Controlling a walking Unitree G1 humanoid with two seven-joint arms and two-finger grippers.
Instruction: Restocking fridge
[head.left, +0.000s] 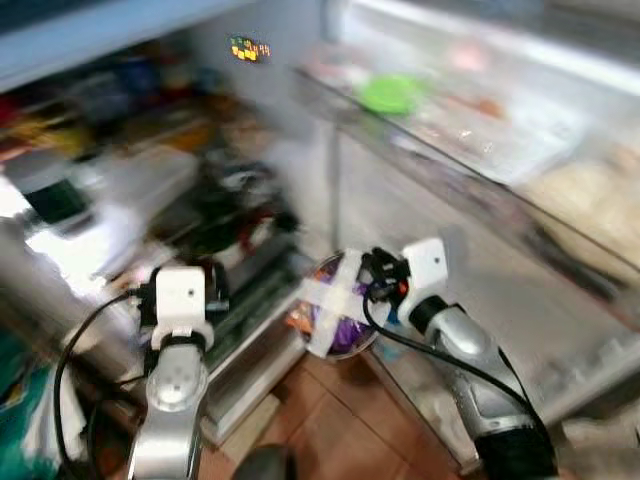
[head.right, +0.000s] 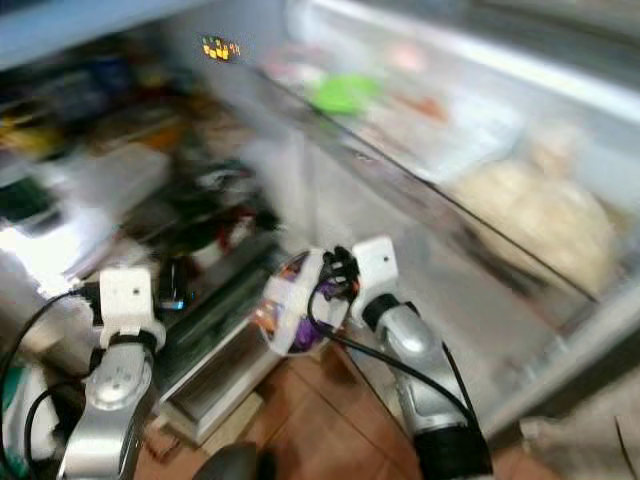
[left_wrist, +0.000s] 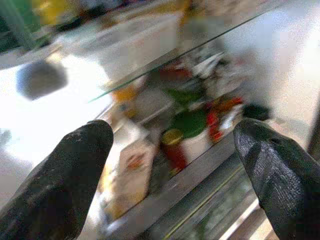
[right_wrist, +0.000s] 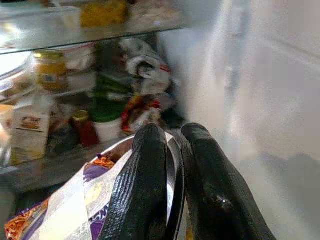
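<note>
My right gripper (right_wrist: 172, 170) is shut on the rim of a round foil-lidded container (head.left: 335, 305) with a purple and orange label and white tape strips across it. I hold it low in front of the open fridge, near the foot of the fridge door (head.left: 520, 300). The left gripper (left_wrist: 175, 155) is open with nothing between its fingers, raised before the lower fridge shelf. That shelf (right_wrist: 75, 150) holds a green-lidded tub (left_wrist: 192, 125), a red jar (right_wrist: 82, 127), a small carton (left_wrist: 132, 167) and bags. The eye views are blurred.
Glass shelves above carry jars and packets. The door bins on the right hold a green lid (head.left: 390, 93) and pale wrapped food (head.right: 540, 215). A drawer (head.left: 250, 310) sits at the fridge bottom. Brown tiled floor (head.left: 330, 420) lies below.
</note>
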